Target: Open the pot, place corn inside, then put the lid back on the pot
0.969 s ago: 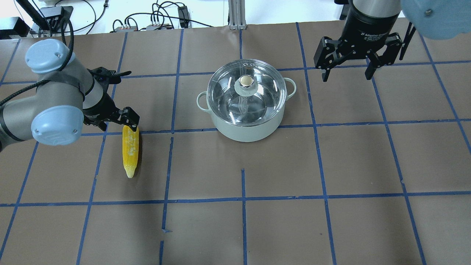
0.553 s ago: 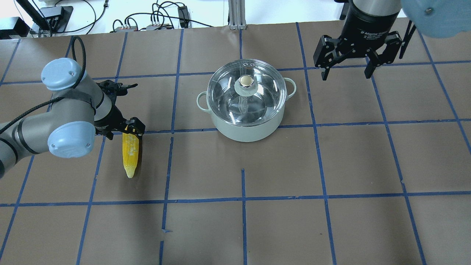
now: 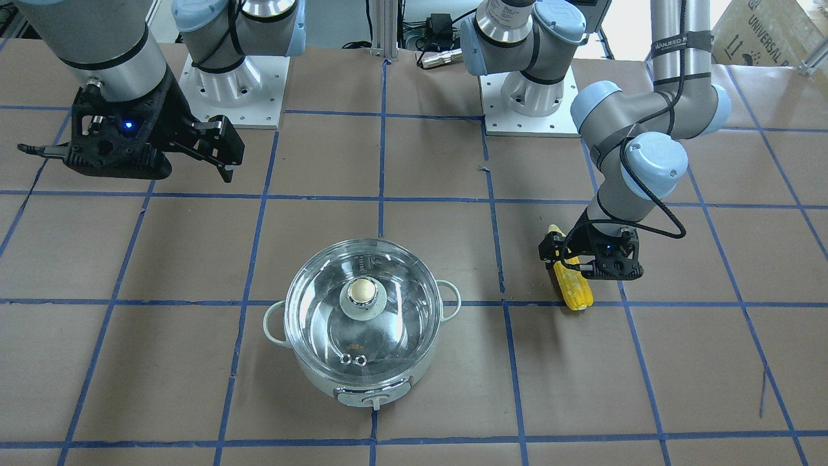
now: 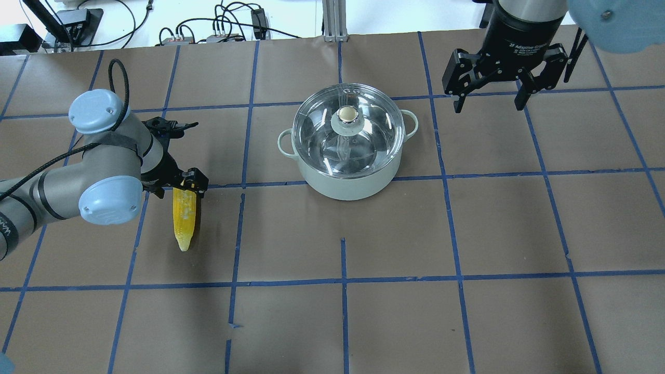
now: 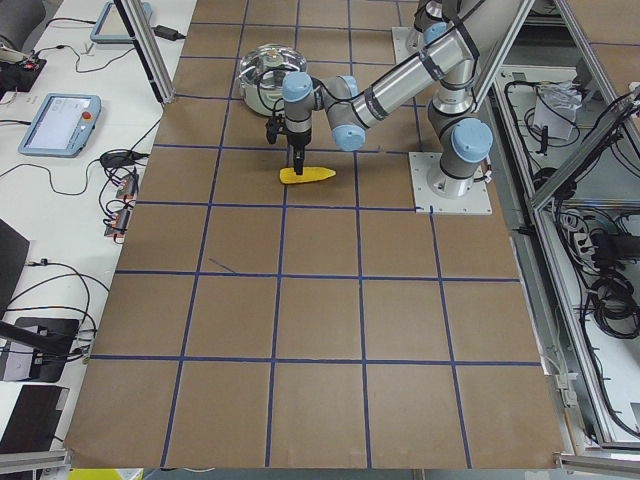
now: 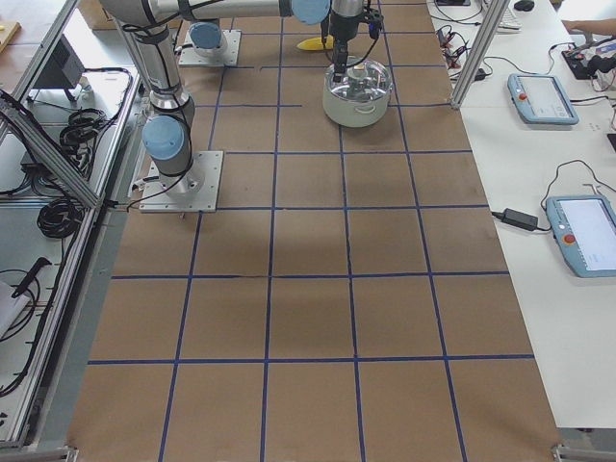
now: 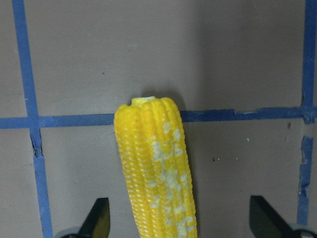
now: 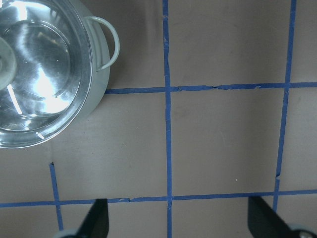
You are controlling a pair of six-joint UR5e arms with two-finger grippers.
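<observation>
1. Brown paper taped into a blue grid covers the table [image 4: 343,322]. Nearest the robot lies the corn [image 4: 185,218], flat on the paper with its tip pointing back at the base, well to the left of the pot.
2. Over the last second the left gripper [image 4: 184,184] has come down over the cob's blunt end. On my left wrist feed the fingers [image 7: 96,220] stand wide, one on each side of the cob, with paper showing between each finger and the kernels. Nothing is gripped yet.
3. Farther out sits the pot [image 4: 348,184], with the glass lid [image 4: 363,140] seated and its ball knob [image 4: 347,114] untouched.
4. The right gripper [image 4: 489,108] hangs spread wide and empty, off to the pot's right, barely moved.
5. My reading is that the corn pick is lined up and needs lowering, then closing. The pot is not open, though, so the lid has to come off before the cob can go in.
</observation>
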